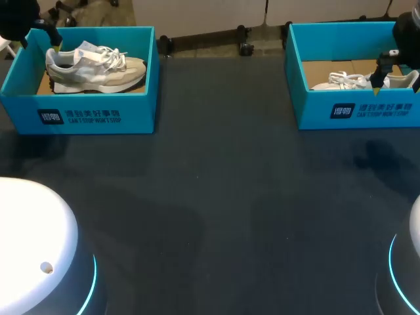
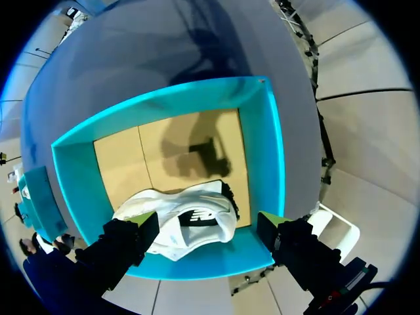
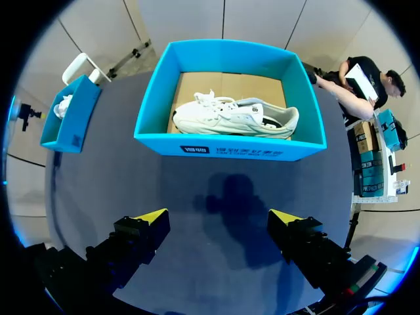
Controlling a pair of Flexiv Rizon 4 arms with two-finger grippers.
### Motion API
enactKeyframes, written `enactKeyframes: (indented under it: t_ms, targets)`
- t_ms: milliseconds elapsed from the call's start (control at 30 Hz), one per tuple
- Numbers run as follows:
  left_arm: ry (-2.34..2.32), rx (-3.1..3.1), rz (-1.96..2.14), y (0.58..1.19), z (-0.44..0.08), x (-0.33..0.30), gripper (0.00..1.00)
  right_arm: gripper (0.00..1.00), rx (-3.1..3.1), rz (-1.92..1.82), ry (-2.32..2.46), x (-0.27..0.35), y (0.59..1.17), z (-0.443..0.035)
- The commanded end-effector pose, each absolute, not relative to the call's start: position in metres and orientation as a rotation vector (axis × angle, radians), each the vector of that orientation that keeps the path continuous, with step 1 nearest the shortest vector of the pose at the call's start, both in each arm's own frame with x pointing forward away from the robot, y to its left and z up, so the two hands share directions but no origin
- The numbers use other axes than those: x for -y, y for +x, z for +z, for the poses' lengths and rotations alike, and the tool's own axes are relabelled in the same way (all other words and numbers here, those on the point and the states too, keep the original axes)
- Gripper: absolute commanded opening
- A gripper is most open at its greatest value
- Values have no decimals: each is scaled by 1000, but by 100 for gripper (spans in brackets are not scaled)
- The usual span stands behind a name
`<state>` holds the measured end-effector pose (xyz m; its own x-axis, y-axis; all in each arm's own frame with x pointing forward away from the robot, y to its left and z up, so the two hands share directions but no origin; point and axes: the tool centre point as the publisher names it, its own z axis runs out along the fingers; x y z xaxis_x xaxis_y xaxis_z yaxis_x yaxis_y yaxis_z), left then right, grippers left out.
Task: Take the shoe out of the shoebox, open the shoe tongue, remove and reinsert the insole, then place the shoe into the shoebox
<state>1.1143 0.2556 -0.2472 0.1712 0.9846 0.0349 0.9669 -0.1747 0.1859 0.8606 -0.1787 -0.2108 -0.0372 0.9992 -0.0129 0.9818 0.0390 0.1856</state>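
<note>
Arm bases (image 1: 33, 243) (image 1: 410, 262) flank dark table (image 1: 216, 216); two teal shoeboxes (image 1: 79, 115) (image 1: 357, 108), shoe (image 1: 95, 65) (image 1: 341, 81) apiece.

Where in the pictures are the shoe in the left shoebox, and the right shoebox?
shoe (image 1: 95, 69), head view, middle of its side.
right shoebox (image 1: 315, 108), head view, its front wall.

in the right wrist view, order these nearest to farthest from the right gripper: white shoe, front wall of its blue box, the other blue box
From the right gripper:
1. Blue cardboard shoebox, front wall, straight ahead.
2. White lace-up shoe, inside that box.
3. Second blue cardboard shoebox, far off to one side.
</note>
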Motion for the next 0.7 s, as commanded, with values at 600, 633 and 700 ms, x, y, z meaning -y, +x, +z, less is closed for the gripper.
enactKeyframes:
  t_ms: [600,633,700]
  targets:
    - [2282,-2031,197,1173,-277,-263,100,100,-2159,192,2078,179,860,-211]
    - [2285,-2033,198,1174,-278,-263,100,100,-2159,192,2078,179,860,-211]
    - [2295,-2036,193,1178,-281,-263,98,100,-2159,192,2078,179,860,-211]
